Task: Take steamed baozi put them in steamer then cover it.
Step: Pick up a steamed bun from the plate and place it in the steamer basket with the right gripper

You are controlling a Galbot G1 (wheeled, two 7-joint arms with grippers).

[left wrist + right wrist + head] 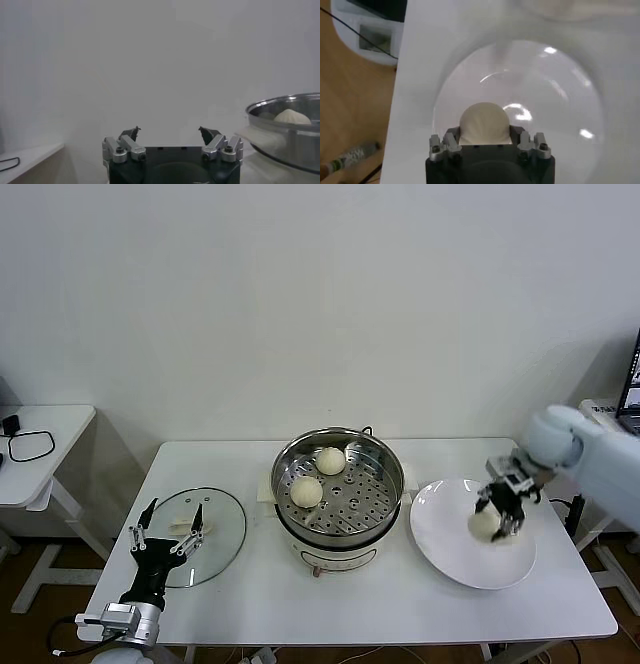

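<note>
Right claw (500, 512) is covering most of baozi (486, 526) on plate (450, 544); you are seeing only its lower edge in head view. In right wrist view, claw body is hiding bun's lower half. Picture edge is cutting steamer (287, 131) in left wrist view, rim masking bun inside. Glass lid (215, 529) is partly hiding behind left claw (168, 529).

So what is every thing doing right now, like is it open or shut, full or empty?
Steamer: uncovered, two baozi inside.
Glass lid: off, lying flat on the table left of the steamer.
White plate: holds one baozi.
Right gripper: over the plate, shut on that baozi.
Left gripper: open, empty, near the lid.
</note>
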